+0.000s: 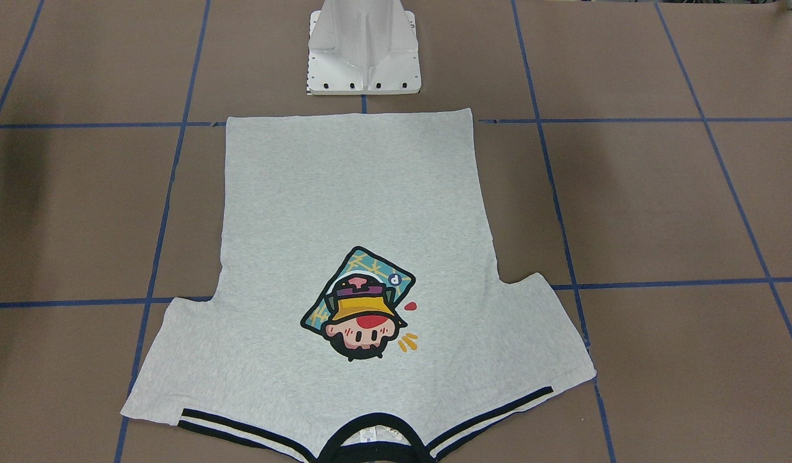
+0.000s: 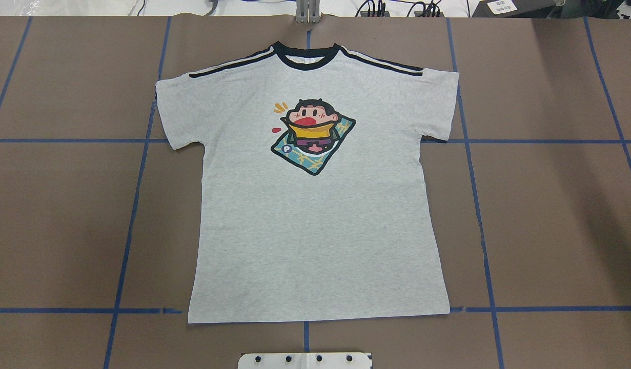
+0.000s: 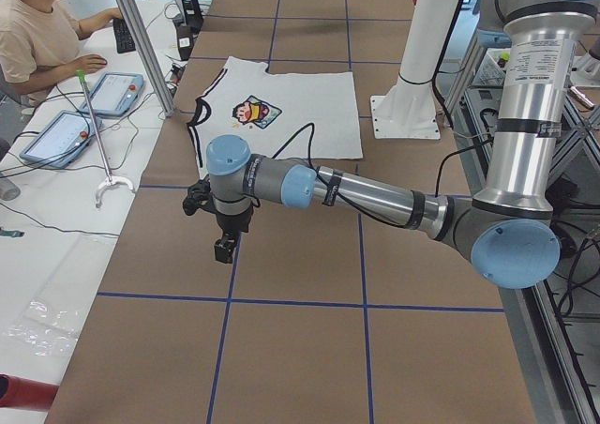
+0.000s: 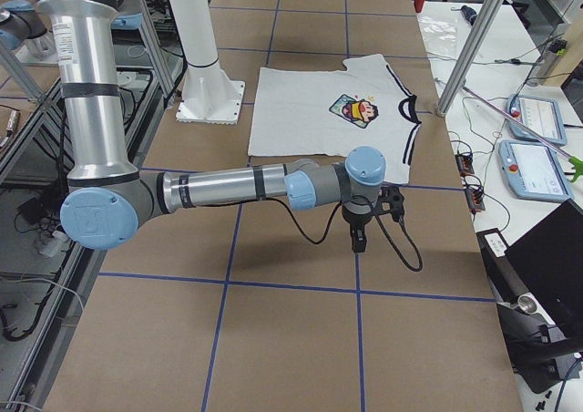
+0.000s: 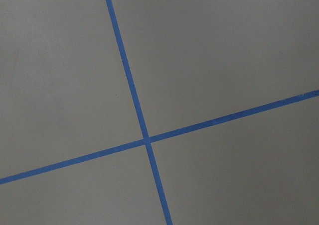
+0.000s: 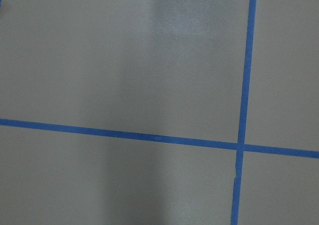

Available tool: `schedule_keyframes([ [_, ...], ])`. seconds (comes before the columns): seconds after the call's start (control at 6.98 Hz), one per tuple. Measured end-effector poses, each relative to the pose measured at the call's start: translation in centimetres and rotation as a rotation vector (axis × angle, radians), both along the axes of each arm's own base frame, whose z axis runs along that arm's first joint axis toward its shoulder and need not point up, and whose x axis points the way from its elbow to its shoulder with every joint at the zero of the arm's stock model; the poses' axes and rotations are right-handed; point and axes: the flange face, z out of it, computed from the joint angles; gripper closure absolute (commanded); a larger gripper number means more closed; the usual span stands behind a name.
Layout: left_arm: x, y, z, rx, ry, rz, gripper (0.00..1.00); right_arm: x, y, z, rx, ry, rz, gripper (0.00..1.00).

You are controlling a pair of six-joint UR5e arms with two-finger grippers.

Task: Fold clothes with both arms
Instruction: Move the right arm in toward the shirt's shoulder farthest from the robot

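Found the grey T-shirt [image 2: 315, 230] spread flat and print-up in the middle of the brown table [image 2: 551, 205], collar toward the far edge, hem near the white pedestal [image 1: 363, 64]. Noted its edges lying free and straight, sleeves out to either side, with broad bare table to the left and right of it.

Caught the left arm [image 3: 375, 194] in the left side view, stretched high over the table, with the left gripper [image 3: 225, 248] pointed down at bare surface, well apart from the shirt's left sleeve. Caught the right arm [image 4: 228, 189] mirrored in the right side view, with the right gripper [image 4: 358, 241] likewise aimed down, well apart from the right sleeve. Could not tell the state of either pair of jaws from those side views.

Got only brown surface and crossing blue tape lines [image 5: 144, 138] from both wrist cameras.
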Motion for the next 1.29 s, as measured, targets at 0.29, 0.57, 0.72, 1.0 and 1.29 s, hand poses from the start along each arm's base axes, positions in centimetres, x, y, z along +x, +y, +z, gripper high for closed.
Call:
schedule_keyframes([
  [0.29, 0.2, 0.2, -0.9, 0.017, 0.013, 0.005, 0.00, 0.0, 0.3, -1.0, -0.025, -0.001, 0.000, 0.00],
  [0.57, 0.7, 0.3, -2.2, 0.035, 0.058, 0.014, 0.00, 0.0, 0.7, -1.1, -0.030, 0.001, -0.001, 0.00],
  [0.72, 0.9, 0.3, -2.5, 0.048, 0.082, 0.020, 0.00, -0.4, 0.8, -1.0, -0.019, -0.001, -0.010, 0.00],
  [1.0, 1.1, -0.3, -2.6, 0.122, 0.109, 0.028, 0.00, -4.0, 0.2, -1.3, 0.016, -0.014, -0.041, 0.00],
  [1.29, 1.6, -2.0, -1.9, 0.144, 0.115, 0.037, 0.00, -11.3, -5.1, -2.8, 0.005, -0.073, 0.031, 0.00],
])
